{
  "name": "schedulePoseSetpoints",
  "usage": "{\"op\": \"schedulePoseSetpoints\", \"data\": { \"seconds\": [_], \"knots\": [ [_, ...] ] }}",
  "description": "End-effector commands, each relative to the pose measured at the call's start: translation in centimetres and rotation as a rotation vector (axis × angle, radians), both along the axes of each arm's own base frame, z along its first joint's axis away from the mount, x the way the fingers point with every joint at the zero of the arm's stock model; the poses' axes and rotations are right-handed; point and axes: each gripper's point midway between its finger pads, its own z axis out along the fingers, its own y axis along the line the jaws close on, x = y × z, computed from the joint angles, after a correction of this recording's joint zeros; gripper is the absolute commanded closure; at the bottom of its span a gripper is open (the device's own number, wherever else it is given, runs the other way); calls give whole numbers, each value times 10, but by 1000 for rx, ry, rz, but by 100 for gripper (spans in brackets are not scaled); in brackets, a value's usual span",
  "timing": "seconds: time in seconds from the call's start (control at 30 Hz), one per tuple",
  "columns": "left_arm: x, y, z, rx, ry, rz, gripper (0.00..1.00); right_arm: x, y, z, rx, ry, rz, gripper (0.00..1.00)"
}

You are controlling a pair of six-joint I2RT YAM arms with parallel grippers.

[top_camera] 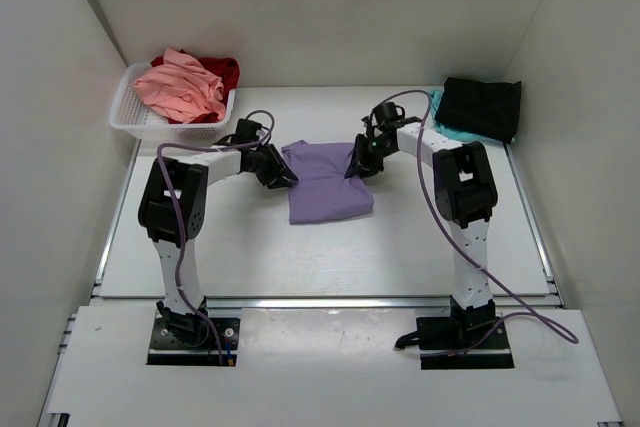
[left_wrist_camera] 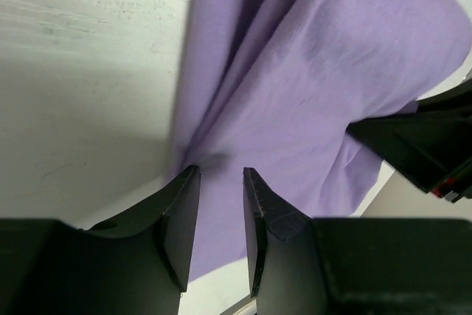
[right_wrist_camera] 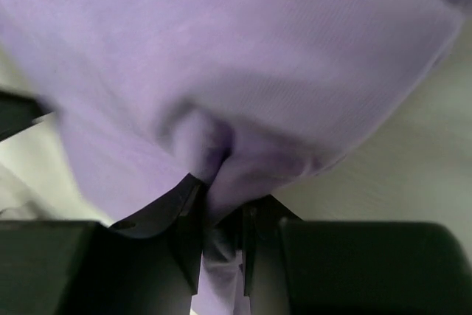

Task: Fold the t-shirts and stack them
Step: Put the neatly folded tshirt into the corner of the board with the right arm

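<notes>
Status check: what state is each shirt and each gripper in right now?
lavender t-shirt: partly folded, lying flat.
left gripper: at the shirt's edge, cloth between its fingers, grip unclear.
right gripper: shut on bunched lavender cloth.
salmon-pink t-shirt: crumpled in the white mesh basket.
red t-shirt: crumpled in the same basket.
black t-shirt: folded, atop the teal t-shirt.

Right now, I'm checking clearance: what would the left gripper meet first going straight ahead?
The lavender t-shirt, bunched at the left gripper; beyond it probably the right gripper, though depth is unclear.
</notes>
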Motion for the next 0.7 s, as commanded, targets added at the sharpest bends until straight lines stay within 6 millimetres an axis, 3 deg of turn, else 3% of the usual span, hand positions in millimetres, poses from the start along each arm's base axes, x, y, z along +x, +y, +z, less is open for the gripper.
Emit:
{"op": "schedulePoseSetpoints", "data": {
  "seconds": [0.0,0.23,0.4,0.57,0.67],
  "knots": [
    [4,11,36,-6,-86,1,59,31,-60,7,-374,-175,16,100],
    [-8,11,45,-37,-103,-4,59,95,-159,88,-731,-477,-7,100],
    [-12,10,45,-40,-109,-14,59,123,-193,140,-791,-652,-54,100],
    [-12,9,45,-35,-121,-23,59,142,-228,172,-818,-778,-111,100],
    [-16,8,41,-26,-114,-31,59,150,-261,196,-830,-848,-195,100]
  ]
}}
